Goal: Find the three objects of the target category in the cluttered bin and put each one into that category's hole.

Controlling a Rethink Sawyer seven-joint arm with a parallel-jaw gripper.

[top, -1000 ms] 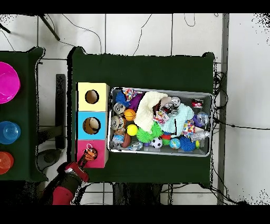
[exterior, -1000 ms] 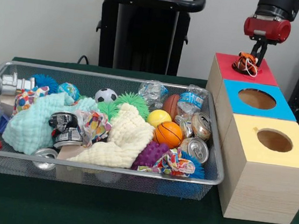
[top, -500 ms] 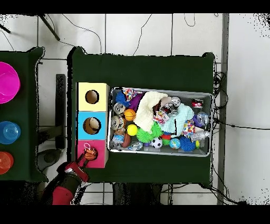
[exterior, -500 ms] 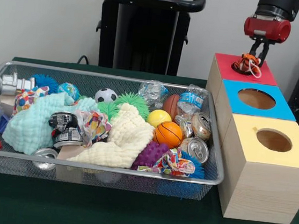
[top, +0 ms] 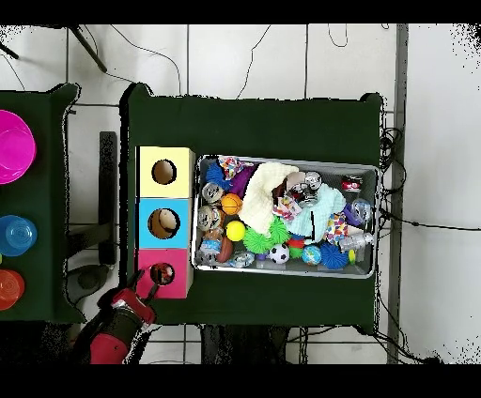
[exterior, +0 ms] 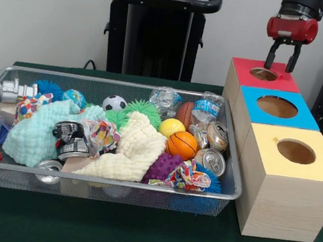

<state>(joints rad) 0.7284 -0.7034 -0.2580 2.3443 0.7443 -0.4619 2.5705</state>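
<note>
Pincer clear above the red box's hole, nothing held.

The pincer point(exterior: 282, 60) hangs with its two fingers apart and empty, just above the hole point(exterior: 263, 74) in the red box point(exterior: 274, 82). Overhead, something orange and dark shows inside that hole, likely a toy already in. Judging by this, a drop step is finished; next calls for swinging toward nine o'clock to the bin point(exterior: 142, 186) on the bench point(exterior: 137, 229) and searching under the cloths point(exterior: 132, 150) for another plush.
</note>
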